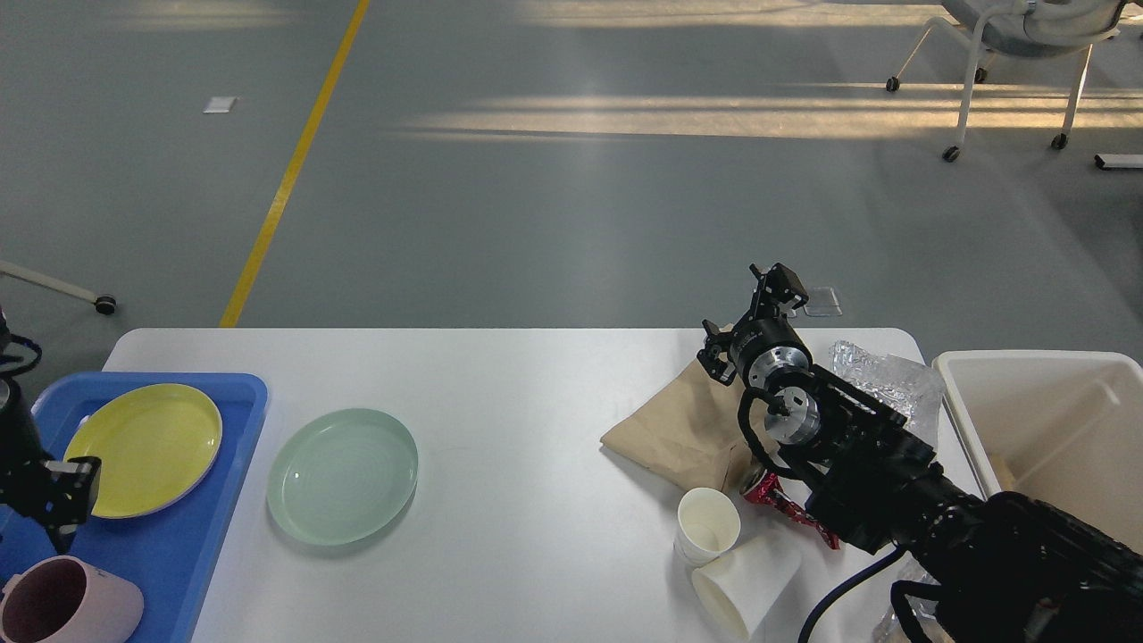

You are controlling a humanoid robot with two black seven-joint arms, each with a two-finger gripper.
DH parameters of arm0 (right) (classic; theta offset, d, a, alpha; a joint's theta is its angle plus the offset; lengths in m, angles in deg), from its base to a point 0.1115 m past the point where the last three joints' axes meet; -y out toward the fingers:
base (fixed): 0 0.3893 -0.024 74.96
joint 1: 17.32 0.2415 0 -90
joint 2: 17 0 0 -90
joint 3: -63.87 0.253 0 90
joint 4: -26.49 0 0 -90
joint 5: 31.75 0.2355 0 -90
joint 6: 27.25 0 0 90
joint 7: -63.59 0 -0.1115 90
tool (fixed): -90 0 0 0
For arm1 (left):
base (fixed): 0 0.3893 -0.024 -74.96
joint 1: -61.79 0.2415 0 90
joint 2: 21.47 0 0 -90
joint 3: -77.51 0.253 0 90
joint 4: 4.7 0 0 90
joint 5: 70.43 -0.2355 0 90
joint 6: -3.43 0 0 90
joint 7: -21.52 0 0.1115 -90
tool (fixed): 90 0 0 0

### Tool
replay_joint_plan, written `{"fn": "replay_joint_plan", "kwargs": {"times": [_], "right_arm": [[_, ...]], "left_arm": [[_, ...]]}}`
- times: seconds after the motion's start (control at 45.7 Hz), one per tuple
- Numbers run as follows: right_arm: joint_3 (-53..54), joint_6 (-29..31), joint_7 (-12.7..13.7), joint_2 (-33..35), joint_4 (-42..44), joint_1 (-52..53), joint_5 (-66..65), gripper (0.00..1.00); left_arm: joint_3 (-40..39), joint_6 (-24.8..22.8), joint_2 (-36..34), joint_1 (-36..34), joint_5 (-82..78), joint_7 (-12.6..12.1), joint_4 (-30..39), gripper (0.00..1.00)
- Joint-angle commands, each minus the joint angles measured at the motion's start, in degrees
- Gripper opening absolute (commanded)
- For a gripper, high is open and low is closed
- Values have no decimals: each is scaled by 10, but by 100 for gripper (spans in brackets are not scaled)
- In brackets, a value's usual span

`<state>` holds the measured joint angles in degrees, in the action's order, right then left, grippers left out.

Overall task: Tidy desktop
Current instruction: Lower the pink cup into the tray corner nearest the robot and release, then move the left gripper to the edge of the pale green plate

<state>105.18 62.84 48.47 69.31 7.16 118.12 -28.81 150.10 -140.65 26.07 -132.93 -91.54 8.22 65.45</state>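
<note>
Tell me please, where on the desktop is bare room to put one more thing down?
The desktop is bare in its middle, between the green plate and the brown paper bag, from far edge to near edge. It is crowded at the right: bag, paper cups, a crushed red can, foil and the right arm.

Grey floor point(571, 205) (sunlit), yellow line point(290, 170), chair point(1018, 54)

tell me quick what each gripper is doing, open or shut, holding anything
Left gripper: over the blue tray, holding nothing; open or shut cannot be told.
Right gripper: raised at the desktop's far edge, holding nothing; open.
</note>
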Motion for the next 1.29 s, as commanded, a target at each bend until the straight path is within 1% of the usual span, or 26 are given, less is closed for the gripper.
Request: {"fn": "replay_joint_plan", "kwargs": {"times": [0.0,0.175,0.35,0.438,0.525,0.613,0.832,0.963,0.985,1.029,1.073,1.16,1.27], "right_arm": [[0,0,0,0,0,0,0,100],[0,0,0,0,0,0,0,100],[0,0,0,0,0,0,0,100],[0,0,0,0,0,0,0,100],[0,0,0,0,0,0,0,100],[0,0,0,0,0,0,0,100],[0,0,0,0,0,0,0,100],[0,0,0,0,0,0,0,100],[0,0,0,0,0,0,0,100],[0,1,0,0,0,0,0,100],[0,0,0,0,0,0,0,100],[0,0,0,0,0,0,0,100],[0,1,0,0,0,0,0,100]], "left_arm": [[6,-9,2,-72,45,21,0,58],[28,-9,15,-192,91,66,0,59],[31,-9,29,-309,94,97,0,60],[31,-9,38,-342,94,106,0,60],[30,-9,51,-345,94,107,-1,61],[30,-9,70,-325,94,107,-1,61],[12,-9,134,-163,96,108,-10,61],[1,-9,178,-58,103,103,-10,60],[0,6,186,-39,103,103,-10,60],[-2,54,202,-1,103,102,-10,60],[-8,85,213,26,103,100,-10,60],[-25,136,228,72,104,100,-10,59],[-44,196,229,116,110,100,-10,58]]}}
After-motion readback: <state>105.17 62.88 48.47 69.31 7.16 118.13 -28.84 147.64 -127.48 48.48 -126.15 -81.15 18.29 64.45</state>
